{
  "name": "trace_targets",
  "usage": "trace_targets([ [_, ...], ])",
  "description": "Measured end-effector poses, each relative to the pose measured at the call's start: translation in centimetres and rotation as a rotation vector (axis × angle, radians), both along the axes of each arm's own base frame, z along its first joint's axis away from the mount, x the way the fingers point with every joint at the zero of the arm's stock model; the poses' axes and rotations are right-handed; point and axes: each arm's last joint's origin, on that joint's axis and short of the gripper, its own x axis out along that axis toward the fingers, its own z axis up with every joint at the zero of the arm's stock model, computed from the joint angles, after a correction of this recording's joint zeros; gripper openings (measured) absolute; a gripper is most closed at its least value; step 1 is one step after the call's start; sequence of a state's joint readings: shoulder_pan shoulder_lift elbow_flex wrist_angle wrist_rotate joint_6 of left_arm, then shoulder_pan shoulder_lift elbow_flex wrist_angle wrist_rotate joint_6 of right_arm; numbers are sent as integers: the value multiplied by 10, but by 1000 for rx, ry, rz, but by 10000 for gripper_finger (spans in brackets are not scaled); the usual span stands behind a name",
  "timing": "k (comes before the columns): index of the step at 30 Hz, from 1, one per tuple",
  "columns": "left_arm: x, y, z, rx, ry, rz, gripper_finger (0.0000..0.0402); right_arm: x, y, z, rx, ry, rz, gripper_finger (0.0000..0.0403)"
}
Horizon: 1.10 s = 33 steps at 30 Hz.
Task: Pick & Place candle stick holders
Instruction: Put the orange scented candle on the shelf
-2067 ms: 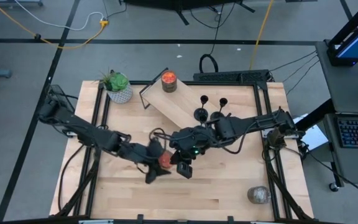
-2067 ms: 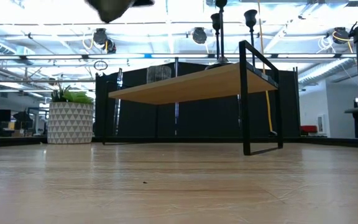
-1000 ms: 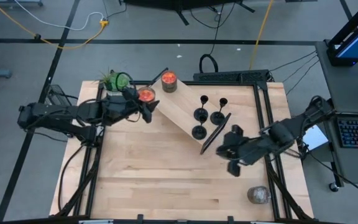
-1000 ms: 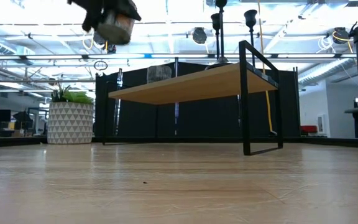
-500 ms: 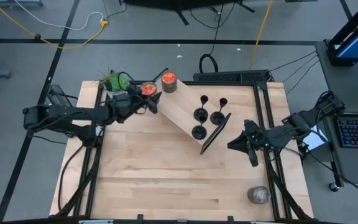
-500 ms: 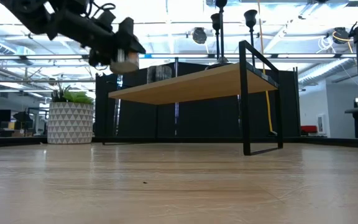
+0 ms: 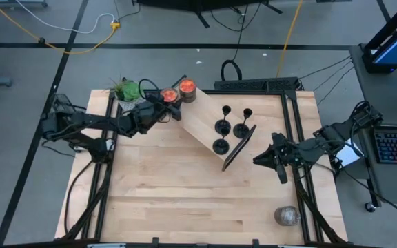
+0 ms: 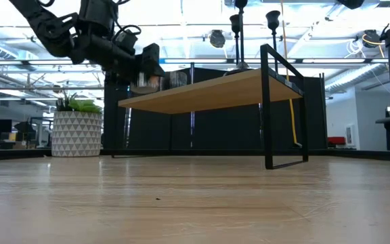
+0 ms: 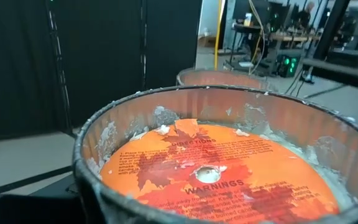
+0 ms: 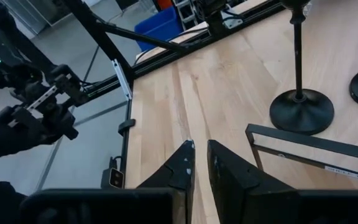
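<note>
The left pincer [image 7: 165, 103] grips a candle jar [image 7: 169, 95] at the shelf's [image 7: 202, 120] eleven-o'clock edge. The right pincer [image 7: 271, 160], nearly closed and empty, hovers at three o'clock beside three candle stick holders [image 7: 220, 146].

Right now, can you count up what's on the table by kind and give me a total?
Candle stick holders: 3, standing on the small raised shelf
Jar candles: 2, one on the shelf, one in the left gripper
Potted plant: 1
Grey rock-like lump: 1
Raised shelf: 1
Total: 8
</note>
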State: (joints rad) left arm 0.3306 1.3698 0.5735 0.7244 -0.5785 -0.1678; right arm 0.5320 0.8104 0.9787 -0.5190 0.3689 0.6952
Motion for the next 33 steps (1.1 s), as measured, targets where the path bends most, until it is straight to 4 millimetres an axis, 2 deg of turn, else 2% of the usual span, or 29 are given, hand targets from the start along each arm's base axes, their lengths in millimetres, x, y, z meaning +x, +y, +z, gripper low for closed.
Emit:
trace_targets([
  [7, -1, 2, -3, -7, 33, 3, 347, 1, -2, 0, 0, 0, -12, 34],
  [15, -1, 2, -5, -17, 63, -23, 393, 3, -4, 3, -12, -32, -20, 34],
  [22, -1, 1, -5, -8, 82, -30, 394, 4, -5, 3, -7, -32, -23, 34],
  [33, -8, -3, 12, 65, 81, -41, 394, 4, -4, 3, -6, -31, -22, 34],
])
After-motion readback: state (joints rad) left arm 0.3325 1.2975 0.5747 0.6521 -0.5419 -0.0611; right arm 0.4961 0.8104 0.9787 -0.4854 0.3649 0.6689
